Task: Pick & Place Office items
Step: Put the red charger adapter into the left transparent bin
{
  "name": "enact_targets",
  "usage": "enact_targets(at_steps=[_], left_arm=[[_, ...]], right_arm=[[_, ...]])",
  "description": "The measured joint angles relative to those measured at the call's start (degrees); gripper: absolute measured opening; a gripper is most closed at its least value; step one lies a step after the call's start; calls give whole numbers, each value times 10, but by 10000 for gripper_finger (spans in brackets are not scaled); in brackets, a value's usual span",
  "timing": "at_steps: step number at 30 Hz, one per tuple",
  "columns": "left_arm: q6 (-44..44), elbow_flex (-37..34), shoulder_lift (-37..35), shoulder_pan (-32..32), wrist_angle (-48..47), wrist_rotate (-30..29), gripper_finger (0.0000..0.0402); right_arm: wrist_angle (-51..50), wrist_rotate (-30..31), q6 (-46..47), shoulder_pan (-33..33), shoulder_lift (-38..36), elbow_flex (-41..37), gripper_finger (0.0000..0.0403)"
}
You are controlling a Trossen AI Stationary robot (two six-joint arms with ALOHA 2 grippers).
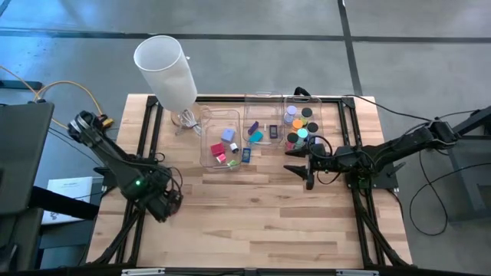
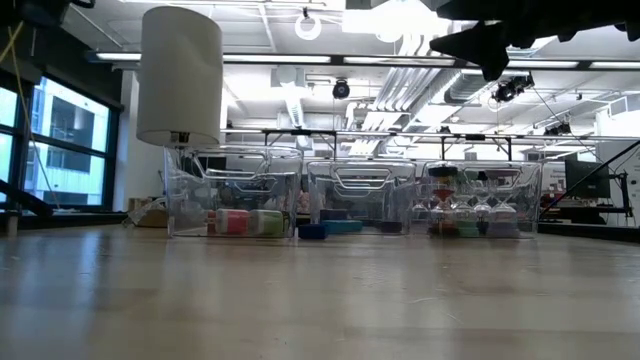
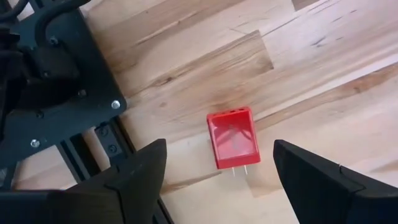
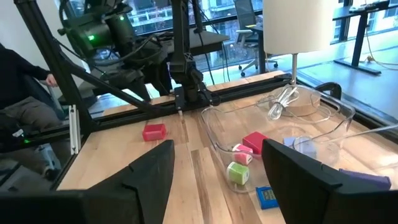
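Your left fingers hang spread over a red block, not touching it.
The block lies flat on the bench near its left edge, beside the black frame rail, well apart from the bins. Your right fingers are released, empty, held above the bench just in front of the clear bins. Most of the other office items sit sorted inside those three bins; a tall white cylinder stands at the back left.

red block | flat on table | most others binned
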Motion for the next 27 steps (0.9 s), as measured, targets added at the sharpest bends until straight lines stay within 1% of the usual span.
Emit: enact_targets(at_steps=[4, 7, 10, 14, 19, 24, 27], left_arm=[[32, 0, 21, -1, 0, 4, 289], [42, 0, 35, 2, 1, 5, 300], [13, 0, 43, 13, -2, 6, 311], [11, 0, 43, 28, 0, 8, 314], [-8, 0, 43, 23, 3, 12, 314], [-31, -23, 43, 13, 5, 13, 314], [-39, -46, 43, 10, 26, 19, 314]], right_arm=[[-6, 0, 3, 0, 0, 0, 231], [-6, 0, 12, 0, 0, 0, 231], [-6, 0, 13, 0, 0, 0, 231], [-6, 0, 13, 0, 0, 0, 231], [-7, 0, 13, 0, 0, 0, 231], [-12, 0, 13, 0, 0, 0, 231], [-15, 0, 15, 0, 0, 0, 231]])
